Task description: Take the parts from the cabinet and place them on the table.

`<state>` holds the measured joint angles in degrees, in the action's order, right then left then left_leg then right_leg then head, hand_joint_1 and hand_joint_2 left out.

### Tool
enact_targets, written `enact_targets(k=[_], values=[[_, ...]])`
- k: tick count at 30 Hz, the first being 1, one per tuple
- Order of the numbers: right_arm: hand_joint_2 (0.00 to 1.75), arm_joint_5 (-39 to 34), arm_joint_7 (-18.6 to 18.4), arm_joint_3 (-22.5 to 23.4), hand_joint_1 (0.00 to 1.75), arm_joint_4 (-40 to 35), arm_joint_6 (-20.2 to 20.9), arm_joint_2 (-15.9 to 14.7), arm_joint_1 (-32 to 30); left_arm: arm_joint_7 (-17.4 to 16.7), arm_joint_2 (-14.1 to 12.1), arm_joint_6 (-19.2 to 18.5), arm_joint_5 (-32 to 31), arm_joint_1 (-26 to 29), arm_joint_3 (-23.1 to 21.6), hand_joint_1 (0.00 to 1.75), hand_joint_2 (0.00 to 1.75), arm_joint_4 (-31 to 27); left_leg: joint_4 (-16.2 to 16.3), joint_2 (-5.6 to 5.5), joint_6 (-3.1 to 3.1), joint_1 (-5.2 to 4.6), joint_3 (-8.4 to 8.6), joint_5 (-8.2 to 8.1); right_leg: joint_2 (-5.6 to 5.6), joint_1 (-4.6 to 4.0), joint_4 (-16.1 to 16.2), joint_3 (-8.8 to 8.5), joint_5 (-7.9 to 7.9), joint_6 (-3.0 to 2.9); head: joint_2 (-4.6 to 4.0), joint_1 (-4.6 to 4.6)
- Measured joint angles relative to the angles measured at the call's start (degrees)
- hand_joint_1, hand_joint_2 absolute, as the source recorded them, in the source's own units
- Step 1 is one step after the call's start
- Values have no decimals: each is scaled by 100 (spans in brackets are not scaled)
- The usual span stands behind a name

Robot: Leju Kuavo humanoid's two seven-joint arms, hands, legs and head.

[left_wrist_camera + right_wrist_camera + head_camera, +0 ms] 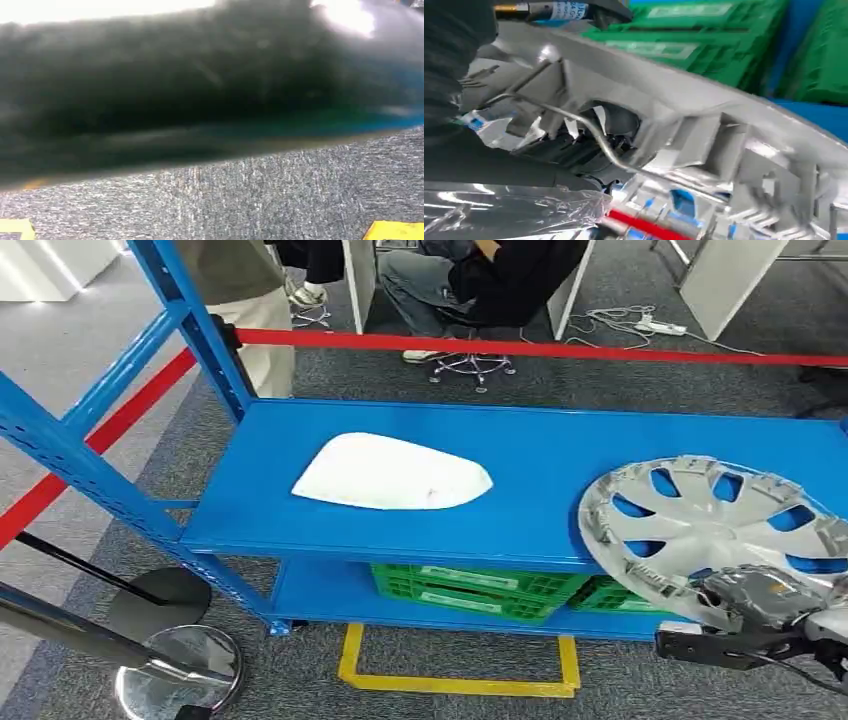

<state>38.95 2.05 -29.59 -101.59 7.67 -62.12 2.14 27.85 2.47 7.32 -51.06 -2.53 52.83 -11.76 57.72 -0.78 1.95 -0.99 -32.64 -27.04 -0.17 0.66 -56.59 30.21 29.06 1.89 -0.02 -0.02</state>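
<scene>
Far left, a chrome stanchion base [180, 670] stands on the carpet with red barrier tape [540, 346] running across behind the blue shelf unit [300, 530]. On its top shelf, left of middle, a white moulded part [392, 473] lies flat, well apart from anything else. Below it, green crates [470, 590] sit on the lower shelf, and a yellow floor marking [460, 678] lies just in front.

The left hand I cannot make out; its wrist view is a dark blur over carpet, so whether it is open or closed I cannot tell.

At the right, the silver wheel cover [710, 530] is tilted up over the near edge of the top shelf, gripped by the right hand [765, 595] at its lower rim; the right wrist view shows dark fingers hooked into the ribbed back of the rim.

The worry is that one-edge hold: the cover looks wide and light, so it could swing or twist out. Its far edge might also catch the shelf lip as it comes away.
</scene>
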Motion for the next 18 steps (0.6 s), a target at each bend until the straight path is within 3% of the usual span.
enact_targets(k=[3, 9, 13, 18], values=[[175, 669, -260, 210, 175, -133, -542, 96, -208, 0, 2, 37, 26, 3, 53, 0, 0, 0, 0, 0, 0, 0, -1, 0, -3, 0, 0, 0, 0, 0, 0, 0], [175, 1943, -562, 980, 175, -680, -1528, 632, -907, -35, 7, 68, 35, 14, 144, 0, 0, 0, -1, -1, 0, 1, -4, 0, -6, -1, 0, 6, 3, -3, 0, -2], [175, 2266, -568, 1444, 175, -1003, -1772, 911, -1213, -70, 7, 87, 35, 22, 201, 0, 0, 0, -2, -1, -1, 1, -6, -1, -4, -2, -1, 8, 6, -7, 0, -2], [175, 2347, -535, 1692, 175, -1161, -1787, 1056, -1381, -112, 7, 114, 35, 23, 240, 0, 0, 0, -2, 0, -2, 1, -7, -2, -2, -1, -1, 9, 6, -7, 0, 0]])
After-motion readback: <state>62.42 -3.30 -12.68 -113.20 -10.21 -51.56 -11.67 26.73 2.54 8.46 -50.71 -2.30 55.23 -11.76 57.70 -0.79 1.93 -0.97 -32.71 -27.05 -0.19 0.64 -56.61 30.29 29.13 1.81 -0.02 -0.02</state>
